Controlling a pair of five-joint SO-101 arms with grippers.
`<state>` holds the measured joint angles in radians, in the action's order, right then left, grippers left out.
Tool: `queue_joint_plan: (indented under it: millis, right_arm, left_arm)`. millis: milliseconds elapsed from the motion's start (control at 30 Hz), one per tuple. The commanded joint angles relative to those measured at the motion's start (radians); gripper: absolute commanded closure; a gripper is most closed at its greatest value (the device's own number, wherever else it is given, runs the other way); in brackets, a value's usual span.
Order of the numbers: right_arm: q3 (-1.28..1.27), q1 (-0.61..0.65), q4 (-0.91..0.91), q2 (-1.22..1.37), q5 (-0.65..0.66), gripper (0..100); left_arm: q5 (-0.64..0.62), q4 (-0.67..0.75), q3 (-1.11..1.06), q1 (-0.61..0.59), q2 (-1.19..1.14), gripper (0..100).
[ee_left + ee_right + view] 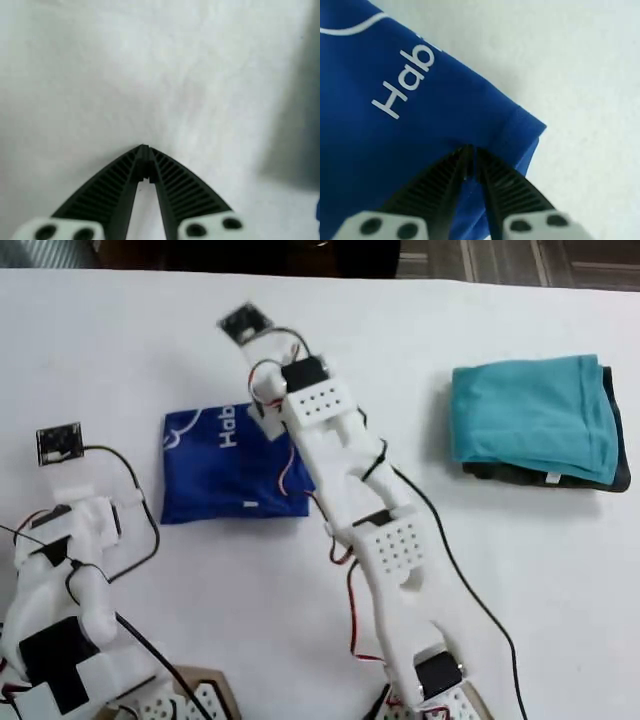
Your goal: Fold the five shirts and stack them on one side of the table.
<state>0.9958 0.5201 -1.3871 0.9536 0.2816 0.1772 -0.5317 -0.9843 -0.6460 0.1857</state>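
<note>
The white table (120, 350) fills the high view. The right arm (385, 540) stretches from the lower edge up through the centre, and the left arm (60, 580) sits folded in the lower left corner.

At the right, a folded teal shirt (525, 415) lies on a dark shirt (618, 475), so that is probably the stacking side. Left of centre the folded blue shirt (215, 475) lies apart from them, the right arm's wrist above its upper right edge.

The right gripper (470, 150) has its fingers together, tips on the blue cloth near a corner. I cannot tell whether fabric is caught between them.

The left gripper (144, 149) is closed over bare table.

The blue shirt likely goes onto the stack next. It needs a grip through all layers at the folded edge, then a low, slow carry so the folds hold.
</note>
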Motion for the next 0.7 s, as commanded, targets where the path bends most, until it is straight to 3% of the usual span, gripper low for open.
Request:
queue_joint_plan:
  millis: [0, 267, 467, 667]
  right_arm:
    - [0.037, -0.033, -0.016, 0.019, 0.006, 97.8]
    - [0.037, -0.154, -0.021, 0.015, 0.008, 97.8]
    - [0.037, -0.156, -0.025, -0.065, 0.008, 97.8]
    - [0.037, -0.133, -0.211, -0.205, 0.005, 97.8]
  left_arm:
    - [-0.005, 0.015, 0.004, 0.009, 0.020, 97]
    - [-0.005, 0.015, 0.004, 0.009, 0.020, 97]
    - [-0.005, 0.015, 0.004, 0.009, 0.020, 97]
    - [-0.005, 0.015, 0.004, 0.009, 0.020, 97]
